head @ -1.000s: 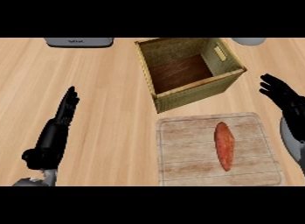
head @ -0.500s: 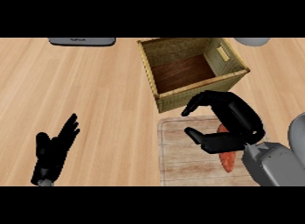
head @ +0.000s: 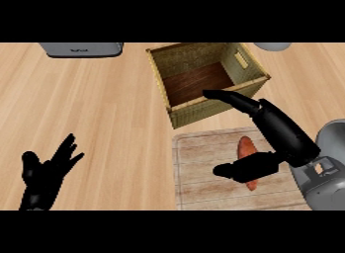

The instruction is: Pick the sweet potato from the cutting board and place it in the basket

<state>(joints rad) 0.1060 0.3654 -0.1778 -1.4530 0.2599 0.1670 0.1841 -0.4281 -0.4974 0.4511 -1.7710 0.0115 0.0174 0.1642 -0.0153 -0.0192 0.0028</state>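
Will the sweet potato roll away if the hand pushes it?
Probably a bit. The sweet potato looks long and rounded with tapered ends, so it may roll sideways across the flat cutting board. It looks solid, so likely stiff, not floppy.

Right hand [head: 280, 131] is out over the counter's right half, fingers [head: 237, 101] stretched straight toward the far edge and angled left. The thumb [head: 244, 169] is spread wide, pointing left on the side nearer the front edge. Its grey forearm [head: 335, 168] comes in from the near right corner. Left hand [head: 47, 173] rests open by the near left corner, fingers up.
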